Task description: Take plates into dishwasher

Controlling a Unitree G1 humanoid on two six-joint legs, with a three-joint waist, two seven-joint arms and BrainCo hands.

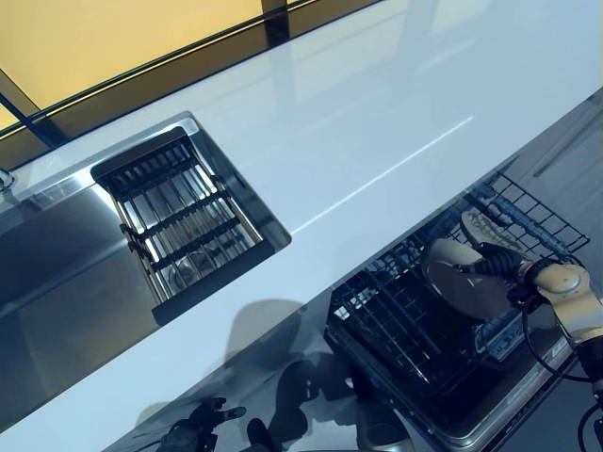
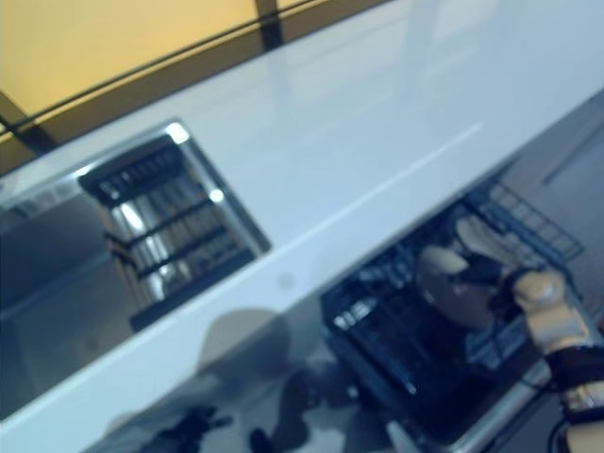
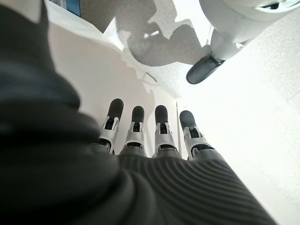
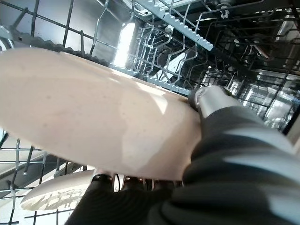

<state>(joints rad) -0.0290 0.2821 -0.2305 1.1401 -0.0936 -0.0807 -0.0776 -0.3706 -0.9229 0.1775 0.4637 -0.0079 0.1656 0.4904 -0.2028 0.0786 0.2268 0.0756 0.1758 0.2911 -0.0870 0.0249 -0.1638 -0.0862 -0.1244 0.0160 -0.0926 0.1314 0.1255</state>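
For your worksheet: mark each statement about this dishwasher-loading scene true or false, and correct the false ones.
1. The right hand grips a beige plate. True.
2. That plate is over the sink. False: it is over the dishwasher rack.
3. The left hand holds a plate. False: it holds nothing, fingers straight.
4. A second plate already sits in the rack. True.
5. A slatted drainer sits in the sink. True.

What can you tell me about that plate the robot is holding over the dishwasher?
The plate is round, pale beige and smooth, faintly speckled, ceramic by the look. The right hand pinches its rim, thumb on one face and fingers under the other. It hangs tilted above the dark wire dishwasher rack, not yet slotted in. A second pale plate lies in the rack behind it.
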